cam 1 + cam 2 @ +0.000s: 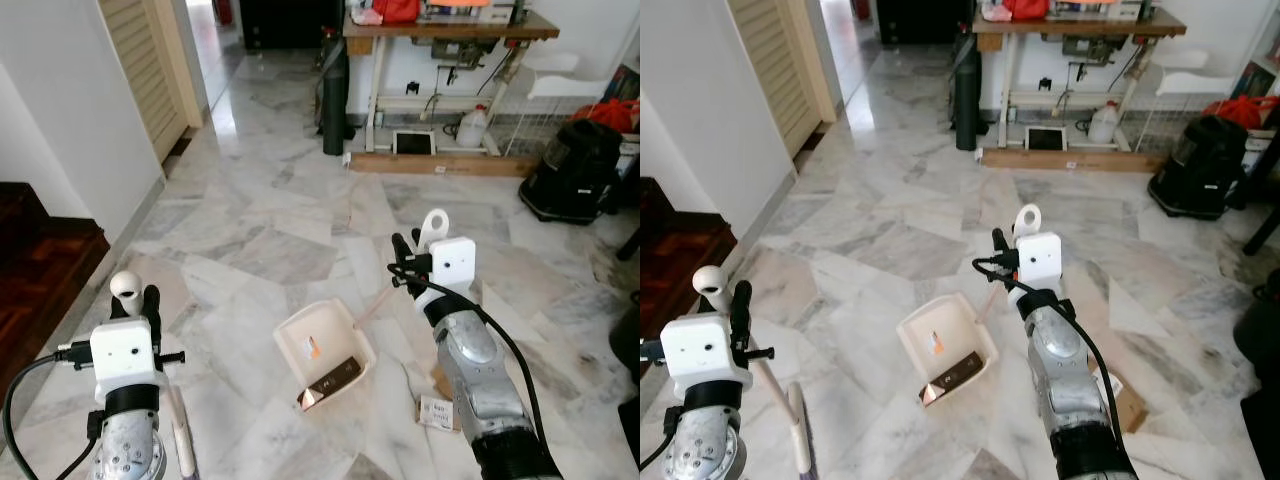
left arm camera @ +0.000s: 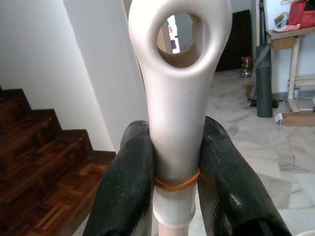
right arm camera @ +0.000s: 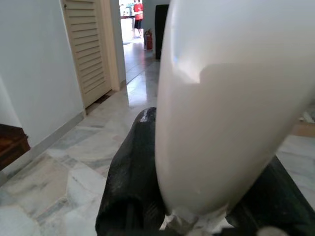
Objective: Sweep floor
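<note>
Broom: cream plastic handle with a looped end and a rubber band, clamped between left gripper fingers; head cut off at frame bottom. Dustpan: cream, squarish, resting on glossy marble floor between the arms, brown scrap inside; its handle pinched in right gripper, close-up blurred. Cardboard partly hidden behind right arm. Far edge: wooden table.
</note>
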`<state>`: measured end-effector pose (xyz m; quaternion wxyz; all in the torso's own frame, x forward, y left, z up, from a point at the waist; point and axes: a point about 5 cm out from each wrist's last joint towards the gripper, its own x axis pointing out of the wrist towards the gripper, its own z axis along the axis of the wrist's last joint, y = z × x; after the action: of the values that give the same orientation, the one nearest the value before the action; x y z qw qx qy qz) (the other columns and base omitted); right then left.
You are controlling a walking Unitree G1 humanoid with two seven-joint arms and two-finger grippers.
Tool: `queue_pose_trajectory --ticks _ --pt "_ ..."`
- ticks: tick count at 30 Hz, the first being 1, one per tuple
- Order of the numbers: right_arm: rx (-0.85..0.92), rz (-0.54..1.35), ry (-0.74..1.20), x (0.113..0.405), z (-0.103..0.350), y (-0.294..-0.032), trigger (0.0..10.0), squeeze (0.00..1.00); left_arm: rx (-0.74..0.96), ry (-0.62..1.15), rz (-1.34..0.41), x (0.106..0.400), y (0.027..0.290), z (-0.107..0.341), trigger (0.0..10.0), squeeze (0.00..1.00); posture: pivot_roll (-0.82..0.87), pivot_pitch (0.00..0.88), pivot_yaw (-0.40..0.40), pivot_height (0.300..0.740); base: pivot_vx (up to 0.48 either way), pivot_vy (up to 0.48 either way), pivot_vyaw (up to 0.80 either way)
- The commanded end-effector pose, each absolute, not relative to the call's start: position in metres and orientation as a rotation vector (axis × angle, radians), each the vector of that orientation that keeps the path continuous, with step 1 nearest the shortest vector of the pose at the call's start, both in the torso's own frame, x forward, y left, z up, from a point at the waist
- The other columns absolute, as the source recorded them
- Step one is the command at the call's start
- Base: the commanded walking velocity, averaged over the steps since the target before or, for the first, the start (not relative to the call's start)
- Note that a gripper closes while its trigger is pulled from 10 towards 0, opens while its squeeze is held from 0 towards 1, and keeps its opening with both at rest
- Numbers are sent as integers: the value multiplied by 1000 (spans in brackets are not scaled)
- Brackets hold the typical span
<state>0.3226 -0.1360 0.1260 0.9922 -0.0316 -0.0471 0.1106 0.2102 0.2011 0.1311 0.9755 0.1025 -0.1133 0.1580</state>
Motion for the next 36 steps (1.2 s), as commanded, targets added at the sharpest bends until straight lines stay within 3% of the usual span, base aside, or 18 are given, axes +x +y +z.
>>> queue_pose_trajectory --ticks 1,6,36 --pt "-54 249 -148 320 140 -129 10000 0 242 -256 338 205 203 138 10000 0 -143 0 47 740 0 0 0" --pt "-47 255 -140 321 142 -126 10000 0 237 -262 361 202 205 138 10000 0 -134 0 37 740 0 0 0" --pt "-24 267 -103 323 141 -120 10000 0 219 -225 333 202 196 133 10000 0 -129 0 29 740 0 0 800"
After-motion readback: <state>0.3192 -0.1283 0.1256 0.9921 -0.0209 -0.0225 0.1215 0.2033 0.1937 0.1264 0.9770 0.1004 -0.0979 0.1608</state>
